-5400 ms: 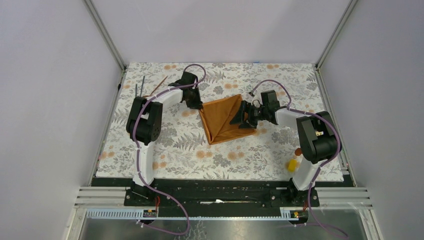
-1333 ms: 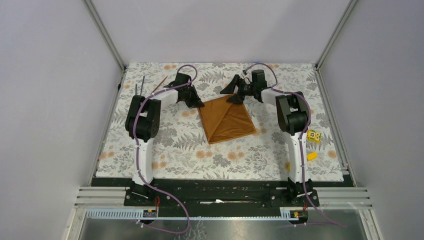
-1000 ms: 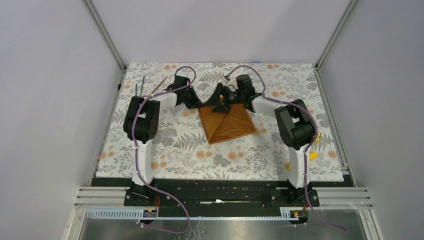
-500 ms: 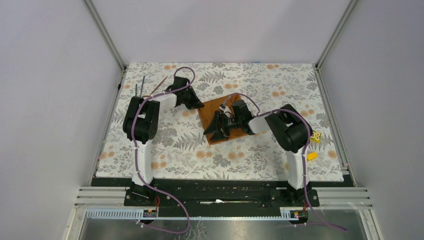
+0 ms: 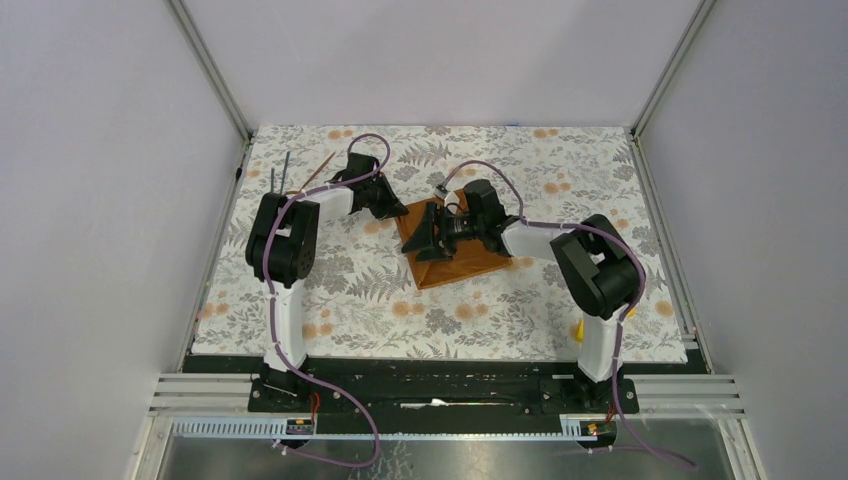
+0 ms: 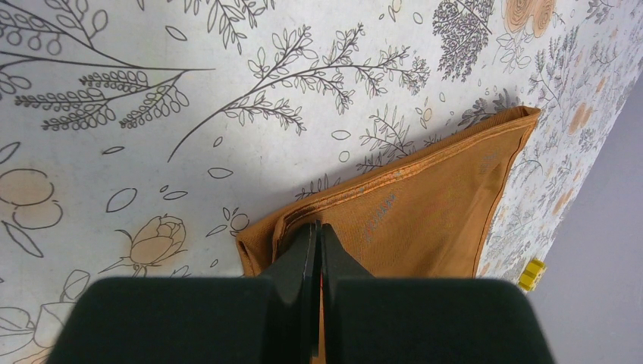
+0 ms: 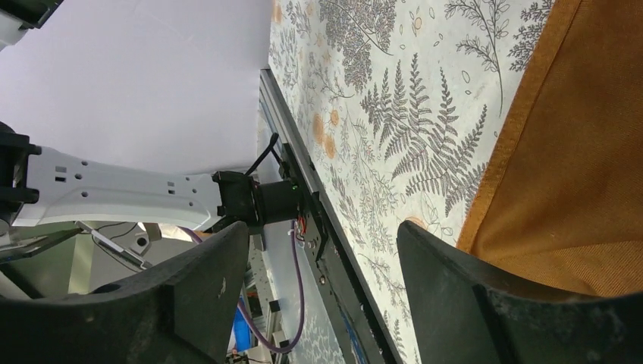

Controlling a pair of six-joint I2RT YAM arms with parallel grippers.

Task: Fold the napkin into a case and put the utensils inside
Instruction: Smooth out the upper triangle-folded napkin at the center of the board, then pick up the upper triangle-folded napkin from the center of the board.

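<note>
Left gripper (image 6: 317, 236) clamped on the left corner of the napkin (image 6: 432, 205), pinning it to the tablecloth (image 6: 152, 114). Right gripper (image 7: 322, 243) spread wide, holding nothing, low over the near-left edge. Judgement: catch every layer there, fold across, keep the crease straight.

No legible text, labels, brands or numbers, nothing readable in any view
</note>
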